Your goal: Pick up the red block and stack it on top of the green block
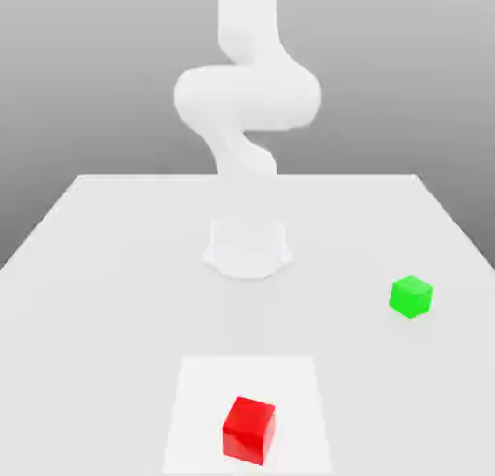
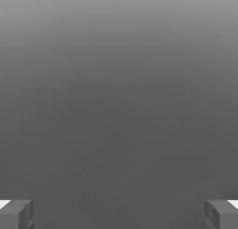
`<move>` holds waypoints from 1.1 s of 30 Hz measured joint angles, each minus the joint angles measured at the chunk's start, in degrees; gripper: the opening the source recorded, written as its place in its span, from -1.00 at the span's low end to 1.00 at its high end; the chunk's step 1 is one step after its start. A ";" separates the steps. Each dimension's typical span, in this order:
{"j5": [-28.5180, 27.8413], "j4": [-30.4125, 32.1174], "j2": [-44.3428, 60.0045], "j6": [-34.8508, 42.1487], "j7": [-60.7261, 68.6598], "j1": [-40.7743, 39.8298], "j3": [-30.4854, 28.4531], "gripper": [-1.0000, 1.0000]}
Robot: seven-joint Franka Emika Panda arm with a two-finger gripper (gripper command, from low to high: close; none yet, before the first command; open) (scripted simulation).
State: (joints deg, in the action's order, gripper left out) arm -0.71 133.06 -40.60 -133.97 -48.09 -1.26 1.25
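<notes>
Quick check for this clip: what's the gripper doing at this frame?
Gripper: open, its two fingers wide apart with nothing between them.

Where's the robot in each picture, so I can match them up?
Exterior view: the white arm, upper middle.
Hand view: its open gripper, fingers near opposite edges.
Shared landmark: the robot itself; the plain grey backgrounds look alike, but I can't tell whether they match.

Two cubes (image 1: 249, 431), one arm (image 1: 247, 97).
</notes>
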 joint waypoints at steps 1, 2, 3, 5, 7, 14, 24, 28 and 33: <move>-0.32 0.55 2.26 -0.93 -1.01 -0.55 0.54 0.00; -0.66 1.07 4.43 -1.82 -1.99 -1.03 1.02 0.00; -0.98 1.59 6.56 -2.70 -2.94 -1.50 1.47 0.00; -1.48 2.60 10.75 -4.43 -4.70 -2.52 2.44 0.00; -2.16 3.61 14.93 -6.15 -6.61 -3.30 3.18 0.00; -4.15 7.13 29.52 -12.15 -12.96 -5.05 4.70 0.00; -2.48 11.91 49.94 -21.26 -18.51 -5.22 5.05 0.00; -4.00 11.08 58.20 -27.75 -20.07 -4.23 3.73 0.00; -4.53 10.80 60.17 -29.43 -20.48 -3.84 3.25 -1.00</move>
State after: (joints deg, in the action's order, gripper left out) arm -5.23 143.85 19.57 -163.40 -68.56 -5.11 4.50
